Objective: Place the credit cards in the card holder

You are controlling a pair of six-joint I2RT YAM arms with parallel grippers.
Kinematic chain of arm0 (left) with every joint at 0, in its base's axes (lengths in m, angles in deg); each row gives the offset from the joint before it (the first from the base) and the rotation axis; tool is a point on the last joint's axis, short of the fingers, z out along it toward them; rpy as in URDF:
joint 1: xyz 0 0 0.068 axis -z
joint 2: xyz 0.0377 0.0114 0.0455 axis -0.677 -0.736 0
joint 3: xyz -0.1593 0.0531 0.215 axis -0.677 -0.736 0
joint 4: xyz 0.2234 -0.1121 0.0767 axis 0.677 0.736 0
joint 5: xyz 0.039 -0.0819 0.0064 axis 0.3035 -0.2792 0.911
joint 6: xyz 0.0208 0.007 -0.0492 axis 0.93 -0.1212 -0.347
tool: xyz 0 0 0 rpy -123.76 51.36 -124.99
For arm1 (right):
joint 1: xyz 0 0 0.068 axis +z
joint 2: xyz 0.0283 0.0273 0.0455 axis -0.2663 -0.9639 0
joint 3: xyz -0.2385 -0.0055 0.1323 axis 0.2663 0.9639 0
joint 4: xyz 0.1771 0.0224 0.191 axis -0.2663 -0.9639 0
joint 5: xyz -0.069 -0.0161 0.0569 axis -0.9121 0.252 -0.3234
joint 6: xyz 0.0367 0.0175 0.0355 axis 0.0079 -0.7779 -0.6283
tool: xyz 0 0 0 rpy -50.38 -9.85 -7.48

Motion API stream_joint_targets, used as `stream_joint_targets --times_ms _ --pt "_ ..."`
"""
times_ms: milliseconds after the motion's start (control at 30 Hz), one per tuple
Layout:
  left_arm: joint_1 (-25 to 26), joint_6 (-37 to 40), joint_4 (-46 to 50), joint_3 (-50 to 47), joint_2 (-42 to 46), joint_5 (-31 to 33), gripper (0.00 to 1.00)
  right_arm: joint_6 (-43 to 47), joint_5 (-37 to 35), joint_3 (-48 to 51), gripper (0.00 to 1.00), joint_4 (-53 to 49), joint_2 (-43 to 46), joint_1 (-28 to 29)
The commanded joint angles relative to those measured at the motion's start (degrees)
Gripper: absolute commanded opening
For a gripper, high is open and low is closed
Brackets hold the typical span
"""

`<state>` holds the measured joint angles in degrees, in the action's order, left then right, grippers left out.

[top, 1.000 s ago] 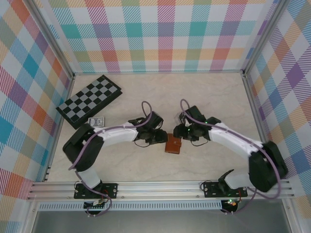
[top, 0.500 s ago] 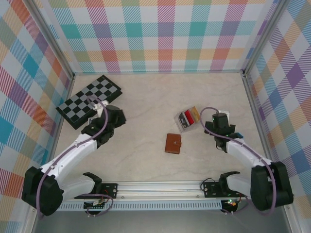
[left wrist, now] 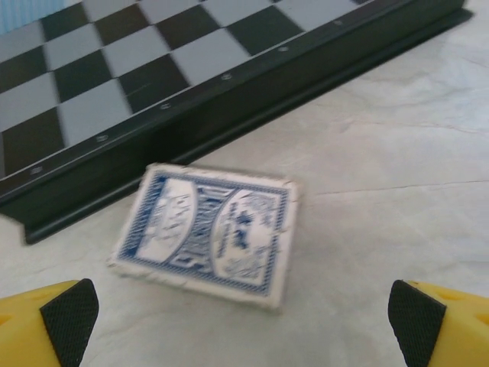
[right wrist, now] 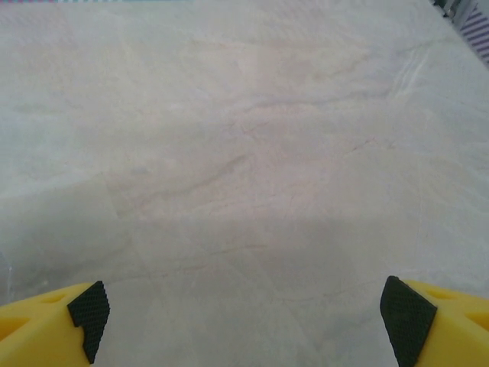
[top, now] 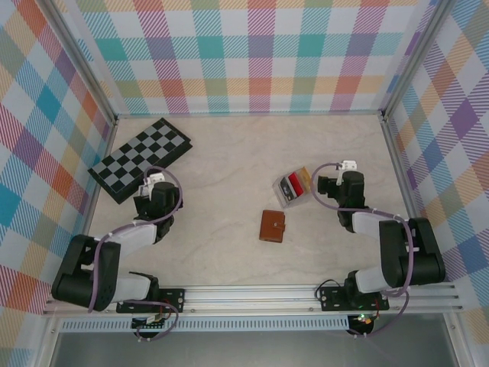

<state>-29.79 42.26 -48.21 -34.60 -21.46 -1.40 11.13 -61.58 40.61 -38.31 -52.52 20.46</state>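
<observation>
- Both wide, empty: left gripper (left wrist: 244,317) faces blue-patterned pack (left wrist: 210,233), right gripper (right wrist: 244,313) faces table (right wrist: 244,153).
- Credit cards (top: 294,186) just beside the right one; pinch one edge, I'd say.

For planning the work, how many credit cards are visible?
3, all in the clear tray: black card at left, red card in the middle, tan card at right. More may be hidden underneath.

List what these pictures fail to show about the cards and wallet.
- Top view: mixed-colour plastic credit cards overlap in the clear plastic tray; too small to count.
- Top view: reddish-brown leather card holder lies folded; contents hidden.
- Left wrist view: blue-patterned small pack blurred; print unreadable.
</observation>
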Motion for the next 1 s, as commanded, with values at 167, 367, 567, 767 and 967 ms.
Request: stream_joint_targets --times_ms 167,367,567,767,967 --pt "-5.14 4.38 -24.04 0.09 -10.03 -9.39 1.0 -1.12 6.68 1.85 0.94 11.84 -4.47 -3.04" --pt "-7.36 4.6 -27.43 -0.71 -13.27 -16.9 1.0 -1.35 6.77 1.81 1.0 12.12 -4.82 -3.28" --pt "-7.37 4.85 -28.37 -0.94 -13.45 -16.66 1.0 -1.21 6.69 1.93 1.0 12.37 -4.73 -3.28" --pt "-7.03 5.1 -28.29 -0.88 -13.54 -16.54 1.0 -1.07 6.69 1.9 1.0 12.37 -4.71 -3.31" --pt "-7.11 5.1 -28.33 -0.83 -13.57 -16.52 1.0 -1.22 6.86 1.72 1.0 12.02 -4.8 -3.27"
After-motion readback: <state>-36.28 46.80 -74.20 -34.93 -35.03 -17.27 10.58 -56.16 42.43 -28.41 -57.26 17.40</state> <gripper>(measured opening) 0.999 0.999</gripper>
